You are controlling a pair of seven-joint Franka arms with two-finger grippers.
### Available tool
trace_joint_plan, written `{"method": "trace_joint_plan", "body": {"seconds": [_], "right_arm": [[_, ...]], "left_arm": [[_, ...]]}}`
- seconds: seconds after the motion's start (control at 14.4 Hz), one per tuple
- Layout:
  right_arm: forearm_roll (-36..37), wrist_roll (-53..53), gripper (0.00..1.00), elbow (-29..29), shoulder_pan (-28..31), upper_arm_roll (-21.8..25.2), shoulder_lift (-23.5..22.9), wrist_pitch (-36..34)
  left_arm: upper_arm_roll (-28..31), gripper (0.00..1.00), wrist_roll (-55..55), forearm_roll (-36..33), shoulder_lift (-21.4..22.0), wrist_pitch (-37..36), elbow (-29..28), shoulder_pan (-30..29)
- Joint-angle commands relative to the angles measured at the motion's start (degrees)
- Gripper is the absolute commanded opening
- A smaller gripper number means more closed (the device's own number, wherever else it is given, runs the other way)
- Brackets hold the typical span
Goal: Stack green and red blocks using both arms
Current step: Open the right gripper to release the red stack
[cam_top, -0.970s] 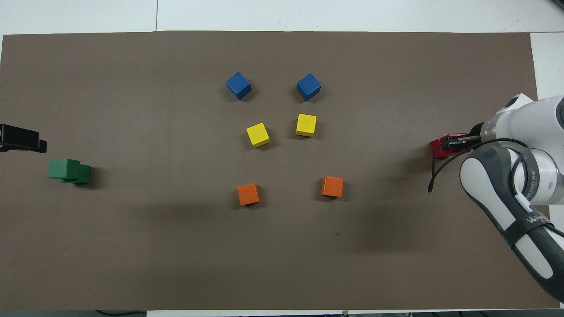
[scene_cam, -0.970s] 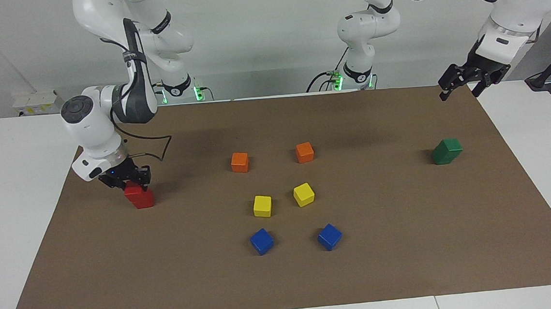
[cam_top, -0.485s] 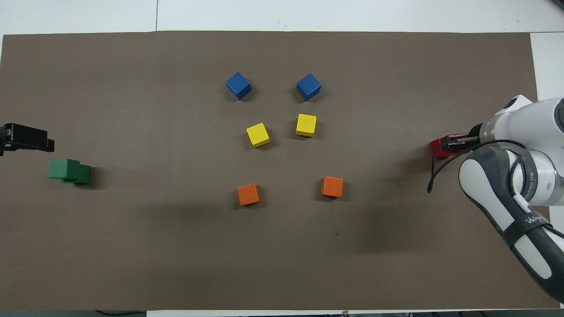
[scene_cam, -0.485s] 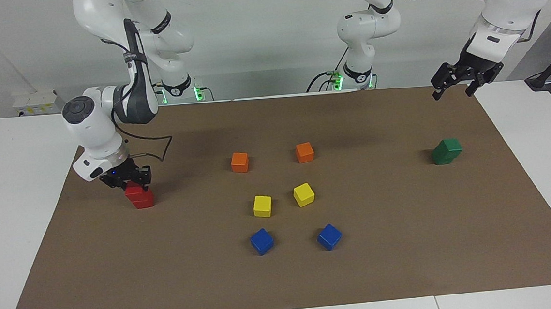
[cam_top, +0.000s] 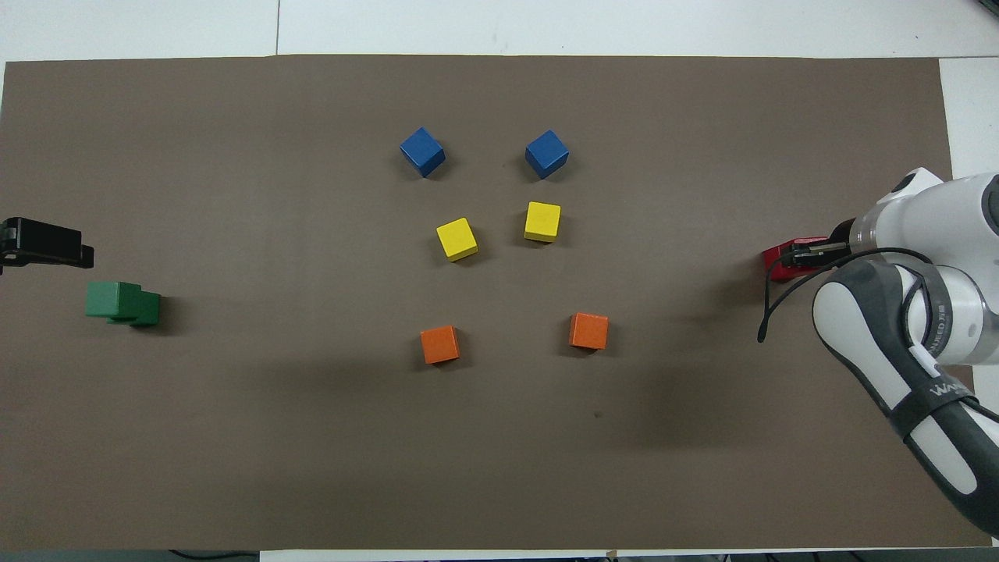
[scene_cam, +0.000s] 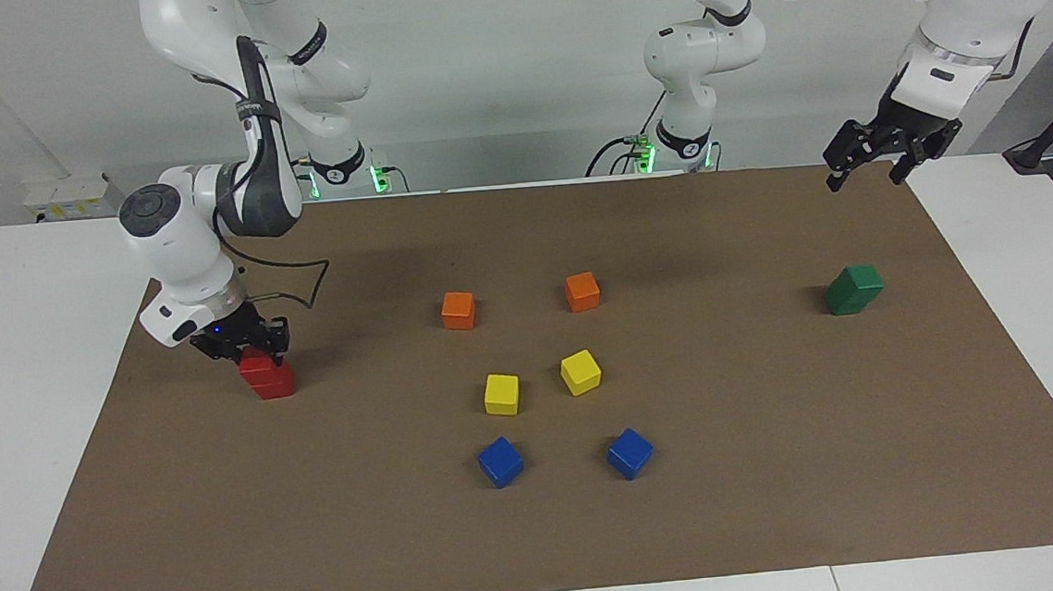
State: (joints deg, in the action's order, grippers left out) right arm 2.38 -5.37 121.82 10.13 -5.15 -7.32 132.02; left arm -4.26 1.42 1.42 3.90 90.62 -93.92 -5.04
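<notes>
Two red blocks [scene_cam: 269, 382] stand stacked at the right arm's end of the brown mat; only a red edge [cam_top: 776, 256] shows in the overhead view. My right gripper [scene_cam: 250, 350] is shut on the upper red block, its fingers [cam_top: 812, 251] lying across it. At the left arm's end, two green blocks [scene_cam: 853, 289] are stacked, the upper one shifted sideways off the lower [cam_top: 121, 302]. Empty and open, my left gripper [scene_cam: 868, 168] hangs high in the air near that green stack, its black body [cam_top: 43, 243] showing at the overhead view's edge.
Mid-mat lie pairs of other cubes: orange [scene_cam: 458, 310] [scene_cam: 583, 291] nearest the robots, yellow [scene_cam: 501, 395] [scene_cam: 580, 371] in the middle, blue [scene_cam: 500, 461] [scene_cam: 629, 452] farthest. The mat [scene_cam: 779, 463] ends on white table at both ends.
My left gripper has risen a little and drifted slightly toward the table's middle. The right gripper stays shut on the upper red block, barely moving.
</notes>
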Motion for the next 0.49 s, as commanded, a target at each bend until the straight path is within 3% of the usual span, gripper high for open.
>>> {"method": "trace_joint_plan", "body": {"seconds": [0.0,0.21,0.28,0.42], "right_arm": [[0.4,-1.5,0.37,1.7,0.7,-0.2,0.7,2.8],[0.4,-1.2,0.94,1.6,0.7,-0.2,0.6,2.9],[0.4,-1.2,1.0,1.6,0.7,-0.2,0.6,2.8],[0.4,-1.2,1.0,1.7,0.7,-0.2,0.6,2.7]], "left_arm": [[0.6,1.0,-1.0,-1.7,-0.3,-2.7,2.9,0.8],[0.6,1.0,-1.0,-1.7,-0.3,-2.8,2.9,0.8],[0.7,1.0,-0.9,-1.7,-0.4,-2.8,2.9,0.8],[0.7,1.0,-1.0,-1.7,-0.5,-2.8,2.9,0.9]]}}
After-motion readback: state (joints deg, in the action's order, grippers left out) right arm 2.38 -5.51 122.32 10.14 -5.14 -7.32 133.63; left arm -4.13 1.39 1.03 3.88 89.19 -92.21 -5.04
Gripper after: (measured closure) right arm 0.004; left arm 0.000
